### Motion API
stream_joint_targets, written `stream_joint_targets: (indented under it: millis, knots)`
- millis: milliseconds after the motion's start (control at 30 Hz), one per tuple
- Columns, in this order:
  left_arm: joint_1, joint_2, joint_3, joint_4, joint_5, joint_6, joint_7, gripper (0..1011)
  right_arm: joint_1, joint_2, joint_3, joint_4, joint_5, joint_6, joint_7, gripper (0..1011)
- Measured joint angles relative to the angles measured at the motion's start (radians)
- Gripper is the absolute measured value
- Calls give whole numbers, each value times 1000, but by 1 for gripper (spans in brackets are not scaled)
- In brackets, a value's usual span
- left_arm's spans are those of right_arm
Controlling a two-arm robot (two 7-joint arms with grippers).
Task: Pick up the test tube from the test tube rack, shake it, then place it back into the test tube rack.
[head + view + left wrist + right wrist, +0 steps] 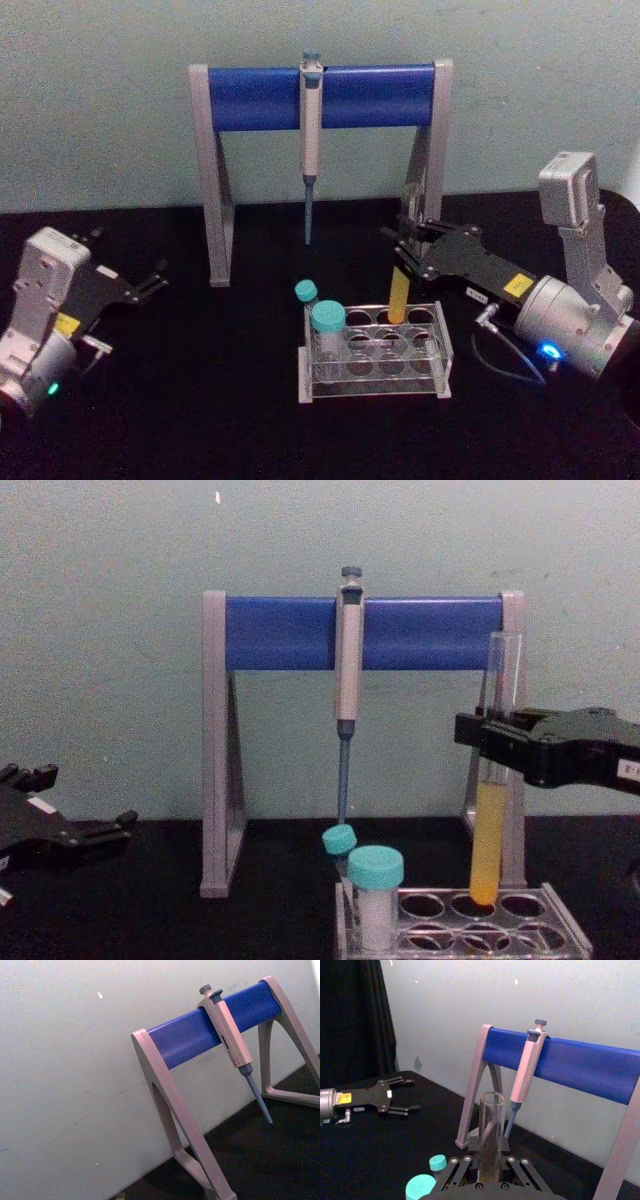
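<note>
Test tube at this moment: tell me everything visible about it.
The tube is tall, slim, clear glass, open-topped and round-bottomed, with yellow-orange liquid in its lower part. It leans slightly, its bottom at a back-row hole of the rack; whether it is seated or raised clear is hard to tell. The right gripper is clamped around its middle, just above the liquid. The left gripper lies open, far off.

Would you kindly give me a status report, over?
Right gripper shut on test tube, upright, bottom at a rear hole of test tube rack. Left gripper open, parked at left. Teal-capped vials at rack's left end, apart from tube.
</note>
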Motion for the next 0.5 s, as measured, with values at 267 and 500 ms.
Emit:
stream_joint_targets:
  millis: [267,500]
  knots:
    - [0,0,0,0,0,0,0,1010,3,-6,-6,13,-1,-2,-1,233]
    - [0,0,0,0,0,0,0,1010,6,-14,-12,29,-12,-14,-3,233]
